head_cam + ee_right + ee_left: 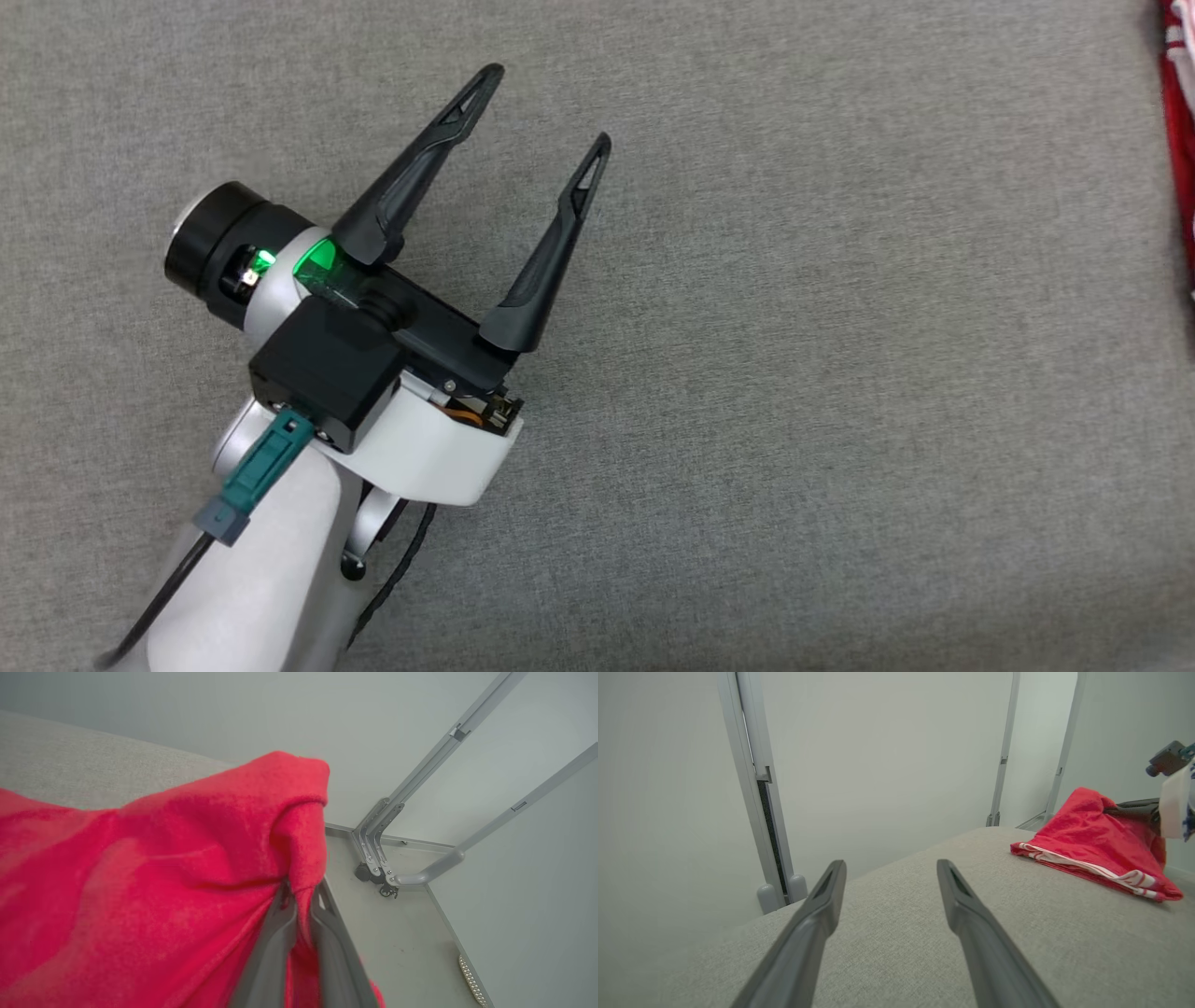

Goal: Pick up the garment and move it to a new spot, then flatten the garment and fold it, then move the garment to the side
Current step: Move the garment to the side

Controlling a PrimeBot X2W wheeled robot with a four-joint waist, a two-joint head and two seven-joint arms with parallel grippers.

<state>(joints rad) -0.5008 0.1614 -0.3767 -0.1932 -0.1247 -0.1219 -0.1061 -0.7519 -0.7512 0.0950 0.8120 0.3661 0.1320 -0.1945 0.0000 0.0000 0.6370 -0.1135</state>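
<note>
Right pincer: I have the right gripper (pixel 303 893) closed on a pinch of the red garment (pixel 140 882). Its two fingers are almost together with cloth bunched between them.
Garment, place: It sits in a slumped heap near the right-hand edge of the grey surface (pixel 840 373). One fold is drawn up to the right pincer and the rest rests on the fabric top. In the head view I get only a red sliver of it at the right border.
Garment, look: Fuzzy red cloth with a white-striped band along the lower edge, seen from the left wrist.
Handling: I judge it light, soft and fully limp. It will drape and trail rather than hold a shape. The nap should give the fingers friction, so it is not slippery, and nothing about it looks fragile.
Where to hold: A small pinch of one layer may pull free under a tug. For spreading I would take the striped edge at two well-separated points, one per pincer.
Left pincer: The left gripper (pixel 546 110) is spread wide and empty over bare grey surface, well apart from the garment.
Risk: The heap is near the surface's edge, with floor (pixel 397 933) beyond, so trailing cloth could slide off.
Surroundings: Pale walls and metal frame posts (pixel 756 788).
</note>
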